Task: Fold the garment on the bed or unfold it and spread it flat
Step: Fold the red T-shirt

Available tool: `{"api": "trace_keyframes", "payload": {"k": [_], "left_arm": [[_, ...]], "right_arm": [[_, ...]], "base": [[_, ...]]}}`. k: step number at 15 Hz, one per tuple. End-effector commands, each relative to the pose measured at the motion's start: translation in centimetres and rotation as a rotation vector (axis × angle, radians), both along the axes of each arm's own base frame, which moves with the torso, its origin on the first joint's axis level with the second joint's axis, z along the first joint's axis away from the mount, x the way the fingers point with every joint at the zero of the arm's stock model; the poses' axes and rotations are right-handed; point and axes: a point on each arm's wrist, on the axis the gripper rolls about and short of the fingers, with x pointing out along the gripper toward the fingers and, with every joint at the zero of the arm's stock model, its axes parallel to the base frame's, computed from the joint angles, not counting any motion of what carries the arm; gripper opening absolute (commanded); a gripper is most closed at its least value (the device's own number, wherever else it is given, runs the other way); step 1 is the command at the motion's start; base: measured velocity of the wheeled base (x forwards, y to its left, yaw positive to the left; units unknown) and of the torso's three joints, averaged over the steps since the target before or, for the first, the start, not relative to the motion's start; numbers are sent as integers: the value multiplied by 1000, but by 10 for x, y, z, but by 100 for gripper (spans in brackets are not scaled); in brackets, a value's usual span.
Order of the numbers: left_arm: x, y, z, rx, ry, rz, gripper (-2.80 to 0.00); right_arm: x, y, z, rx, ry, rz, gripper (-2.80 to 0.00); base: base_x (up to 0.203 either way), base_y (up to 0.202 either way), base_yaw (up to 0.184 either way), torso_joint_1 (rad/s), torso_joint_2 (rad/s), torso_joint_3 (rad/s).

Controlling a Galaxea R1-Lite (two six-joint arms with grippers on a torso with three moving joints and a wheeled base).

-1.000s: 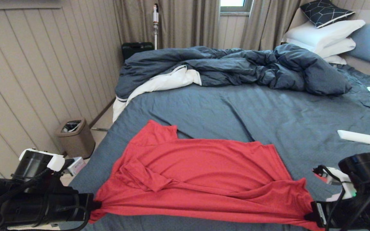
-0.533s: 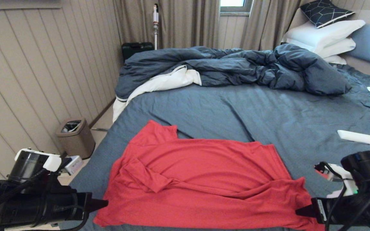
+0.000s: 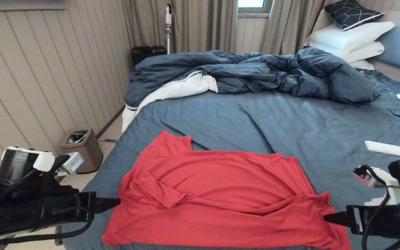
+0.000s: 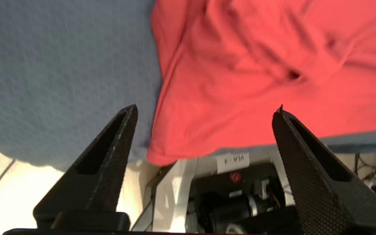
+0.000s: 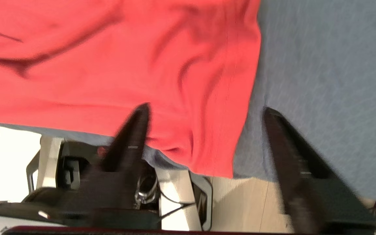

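Note:
The red garment (image 3: pixel 217 194) lies spread on the slate-blue sheet of the bed (image 3: pixel 255 118) near its front edge, plain side up, with a folded sleeve on its left part and a long crease across the middle. My left gripper (image 3: pixel 116 201) hovers open just off the garment's left edge, holding nothing; its wrist view shows the garment's near corner (image 4: pixel 162 153) below my left gripper (image 4: pixel 206 109). My right gripper (image 3: pixel 326 218) is open beside the right hem corner, and in its wrist view that corner (image 5: pixel 214 156) hangs over the bed's edge below my right gripper (image 5: pixel 206 109).
A rumpled dark blue duvet (image 3: pixel 255 71) with white lining fills the far half of the bed. White pillows (image 3: pixel 351 40) are stacked at the back right. A white flat object (image 3: pixel 391 149) lies on the sheet at right. A brown bin (image 3: pixel 82 147) stands on the floor at left.
Both grippers opened and let go of the garment's bottom corners, then lifted and drew outward. The stretched hem relaxed and settled onto the sheet.

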Motion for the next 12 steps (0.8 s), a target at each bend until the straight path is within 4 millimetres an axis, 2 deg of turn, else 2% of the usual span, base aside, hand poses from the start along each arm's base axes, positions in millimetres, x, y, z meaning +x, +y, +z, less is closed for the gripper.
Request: {"api": "trace_keyframes", "payload": {"k": [1, 4, 7, 10, 12], "left_arm": [[2, 0, 5, -3, -20, 3, -280], [12, -7, 13, -3, -30, -20, -280], [13, -34, 10, 18, 38, -137, -280], [10, -65, -4, 56, 99, -260, -280], [24, -80, -5, 97, 79, -253, -280]], "right_arm": [[-1, 0, 9, -2, -43, -1, -280], [6, 2, 22, -1, -93, 10, -280], [21, 10, 32, 17, -121, 35, -280], [38, 11, 28, 27, -96, 33, -280], [49, 12, 22, 33, -70, 36, -280]], "base": [[0, 0, 0, 0, 0, 0], [0, 0, 0, 0, 0, 0], [0, 0, 0, 0, 0, 0], [0, 0, 0, 0, 0, 0], [0, 0, 0, 0, 0, 0]]}}
